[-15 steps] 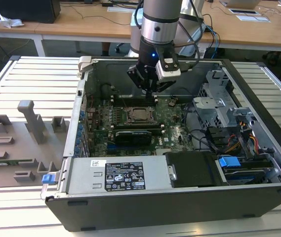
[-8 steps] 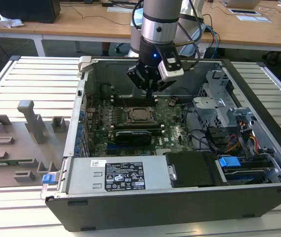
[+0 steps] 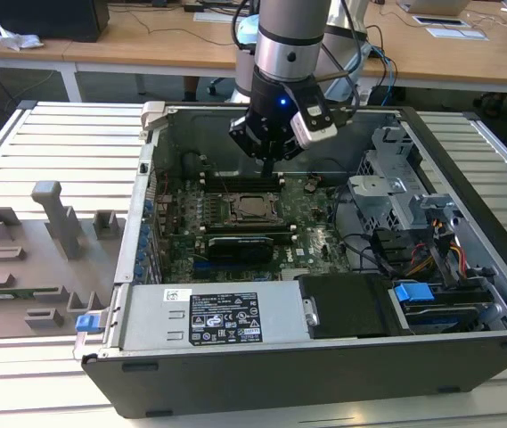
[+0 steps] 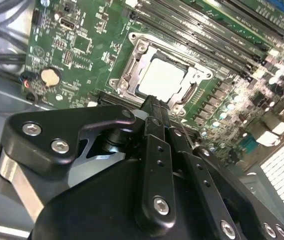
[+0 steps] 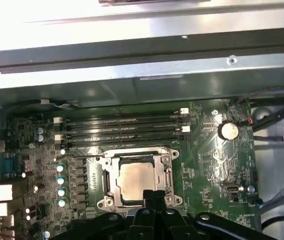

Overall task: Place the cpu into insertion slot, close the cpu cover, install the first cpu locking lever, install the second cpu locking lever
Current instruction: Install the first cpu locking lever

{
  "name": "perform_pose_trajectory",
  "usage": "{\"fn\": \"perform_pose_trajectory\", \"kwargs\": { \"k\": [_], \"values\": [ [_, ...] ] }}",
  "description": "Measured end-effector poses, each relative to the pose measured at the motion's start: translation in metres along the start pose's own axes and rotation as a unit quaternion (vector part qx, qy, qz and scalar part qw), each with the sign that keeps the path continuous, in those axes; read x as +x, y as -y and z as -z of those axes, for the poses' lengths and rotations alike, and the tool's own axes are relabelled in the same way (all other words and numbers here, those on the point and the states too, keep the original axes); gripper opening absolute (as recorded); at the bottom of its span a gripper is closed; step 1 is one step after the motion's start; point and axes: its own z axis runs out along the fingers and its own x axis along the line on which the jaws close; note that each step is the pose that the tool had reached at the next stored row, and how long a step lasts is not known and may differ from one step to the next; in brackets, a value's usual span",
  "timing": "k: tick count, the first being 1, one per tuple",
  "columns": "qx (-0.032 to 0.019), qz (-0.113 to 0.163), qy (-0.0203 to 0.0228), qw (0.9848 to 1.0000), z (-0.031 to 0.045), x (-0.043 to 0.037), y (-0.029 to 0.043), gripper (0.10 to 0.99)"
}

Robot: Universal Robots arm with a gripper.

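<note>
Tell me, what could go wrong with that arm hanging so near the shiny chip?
1. The jaws, shut to a narrow tip, hang close by the cpu sitting in its slot. If they come down slightly off, they could scratch the chip's top or catch the slot's metal frame.
2. Memory slots and small capacitors crowd the slot. A sideways move this low might knock them.

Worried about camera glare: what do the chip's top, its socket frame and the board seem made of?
The top of the small square silvery-grey cpu looks like matte metal, with a soft even sheen. The square rim of the insertion slot looks like bare polished metal, glinting sharply. The green motherboard looks like lacquered circuit laminate, glossy under light; its core cannot be told.
</note>
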Motion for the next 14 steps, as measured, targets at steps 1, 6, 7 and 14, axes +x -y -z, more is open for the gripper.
{"fn": "perform_pose_trajectory", "kwargs": {
  "k": [1,6,7,14],
  "values": [
    [0.0002,0.006,-0.0004,1.0,0.0,0.0,0.0,0.106],
    [0.0012,0.049,-0.0027,0.9988,0.0,0.0,0.0,0.106],
    [0.0013,0.055,-0.003,0.9985,0.0,0.0,0.0,0.106],
    [0.0026,0.108,-0.006,0.9941,0.0,0.0,0.0,0.106]
  ]
}}
